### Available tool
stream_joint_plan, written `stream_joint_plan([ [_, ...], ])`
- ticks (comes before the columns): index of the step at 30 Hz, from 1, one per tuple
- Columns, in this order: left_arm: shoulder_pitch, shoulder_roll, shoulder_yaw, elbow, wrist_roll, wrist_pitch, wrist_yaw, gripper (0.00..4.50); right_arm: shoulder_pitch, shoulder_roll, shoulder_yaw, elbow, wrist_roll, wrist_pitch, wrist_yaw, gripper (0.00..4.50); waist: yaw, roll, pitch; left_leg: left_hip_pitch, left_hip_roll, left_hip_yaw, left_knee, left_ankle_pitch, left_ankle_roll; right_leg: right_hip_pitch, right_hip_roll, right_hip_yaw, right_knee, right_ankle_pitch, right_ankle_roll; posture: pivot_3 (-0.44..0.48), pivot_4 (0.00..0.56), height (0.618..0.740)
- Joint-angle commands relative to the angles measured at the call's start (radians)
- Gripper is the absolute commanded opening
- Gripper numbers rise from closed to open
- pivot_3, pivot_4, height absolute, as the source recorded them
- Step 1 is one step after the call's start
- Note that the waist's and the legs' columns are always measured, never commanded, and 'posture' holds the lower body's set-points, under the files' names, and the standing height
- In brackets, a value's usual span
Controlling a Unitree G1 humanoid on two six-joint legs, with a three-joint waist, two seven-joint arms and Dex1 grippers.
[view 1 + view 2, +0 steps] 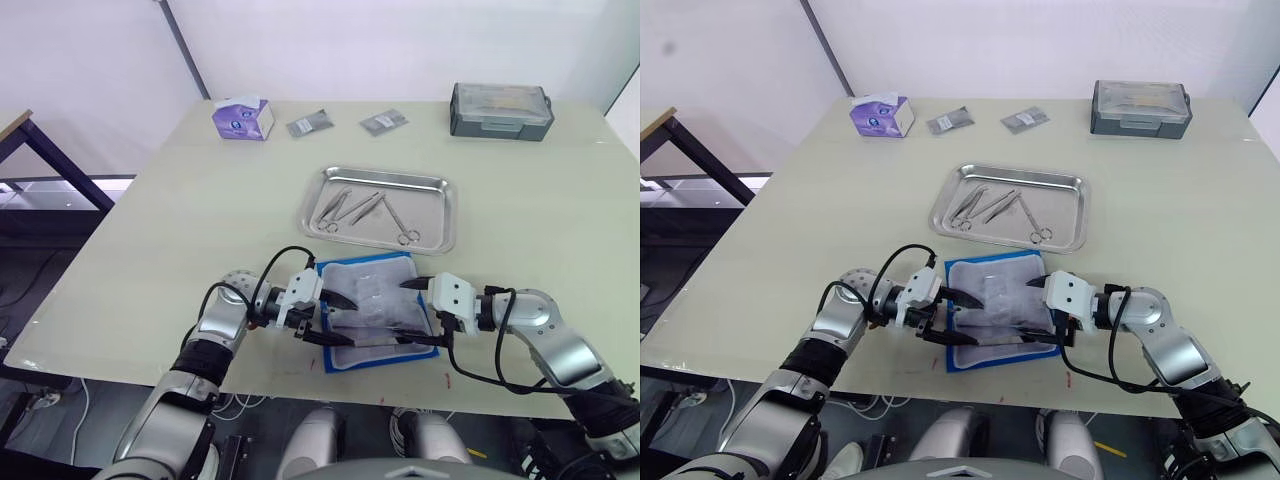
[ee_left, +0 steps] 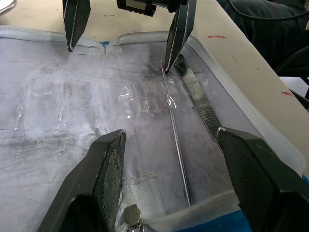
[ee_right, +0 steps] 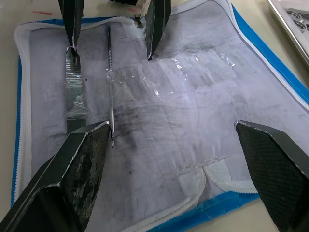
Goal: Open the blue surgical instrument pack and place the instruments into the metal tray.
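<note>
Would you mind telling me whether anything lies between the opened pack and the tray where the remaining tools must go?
Nothing visible does. The pack lies open just short of the tray, with bare table between them. Two slim tools remain in its lining, between the open left gripper and right gripper.

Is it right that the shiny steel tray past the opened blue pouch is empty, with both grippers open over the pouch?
Not quite. The shiny steel tray already holds several slim metal instruments, as the left eye view shows. The opened blue pouch and both open grippers, left and right, are right.

Shiny steel tray [image 1: 450, 215], pouch [image 3: 270, 63] with crinkled glossy clear plastic lining, perhaps cloth-edged, matt textured black fingers [image 2: 108, 166]
</note>
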Motion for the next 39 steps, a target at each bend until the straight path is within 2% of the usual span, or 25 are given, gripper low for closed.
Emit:
stream_joint_plan([
  [1,0.072,0.007,-0.113,0.104,0.095,0.041,-0.029,3.26,0.011,-0.003,0.019,-0.019,0.007,0.000,0.033,4.34,0.000,0.000,0.000,0.000,0.000,0.000,0.000,0.000,0.000,0.000,0.000,0.000,0.000,0.000,0.000,0.000,0.150,0.738],
  [7,0.073,0.009,-0.112,0.103,0.096,0.041,-0.027,3.26,0.013,-0.011,0.038,0.024,-0.021,-0.038,0.053,4.34,0.000,0.000,0.000,0.000,0.000,0.000,0.000,0.000,0.000,0.000,0.000,0.000,0.000,0.000,0.000,0.000,0.150,0.738],
  [8,0.073,0.010,-0.112,0.103,0.096,0.039,-0.027,3.26,0.011,-0.010,0.039,0.032,-0.023,-0.045,0.055,4.11,0.000,0.000,0.000,0.000,0.000,0.000,0.000,0.000,0.000,0.000,0.000,0.000,0.000,0.000,0.000,0.000,0.150,0.738],
  [12,0.070,0.011,-0.111,0.105,0.096,0.038,-0.028,3.26,0.004,-0.003,0.046,0.053,-0.027,-0.057,0.057,2.82,-0.001,0.000,0.000,0.000,0.000,0.000,0.000,0.000,0.000,0.000,0.000,0.000,0.000,0.000,0.000,0.000,0.150,0.738],
  [16,0.066,0.012,-0.110,0.108,0.096,0.037,-0.029,3.26,0.002,-0.005,0.057,0.072,-0.029,-0.064,0.068,0.74,-0.001,-0.001,0.000,0.001,0.000,0.000,0.000,0.000,0.000,0.000,0.000,0.000,0.000,0.000,0.000,0.000,0.150,0.738],
  [18,0.064,0.013,-0.109,0.111,0.096,0.036,-0.030,3.26,0.004,-0.006,0.060,0.075,-0.030,-0.067,0.074,0.08,-0.002,-0.001,0.000,0.001,0.000,0.000,0.000,0.000,0.000,0.000,0.000,0.000,0.000,0.000,0.000,0.000,0.150,0.738],
  [28,0.054,0.015,-0.110,0.120,0.097,0.033,-0.032,3.26,0.010,-0.019,0.053,0.072,-0.022,-0.077,0.092,0.08,-0.001,-0.001,0.000,0.001,0.000,0.000,0.000,0.000,0.000,0.001,0.000,0.000,0.000,0.000,0.000,0.000,0.150,0.738],
  [39,0.058,0.017,-0.115,0.110,0.092,0.037,-0.032,3.26,0.046,-0.092,-0.011,0.010,0.018,-0.099,0.117,0.08,0.001,-0.002,0.000,0.001,0.000,0.000,0.000,0.000,0.000,0.001,0.000,0.000,0.000,0.000,0.000,0.000,0.150,0.738],
])
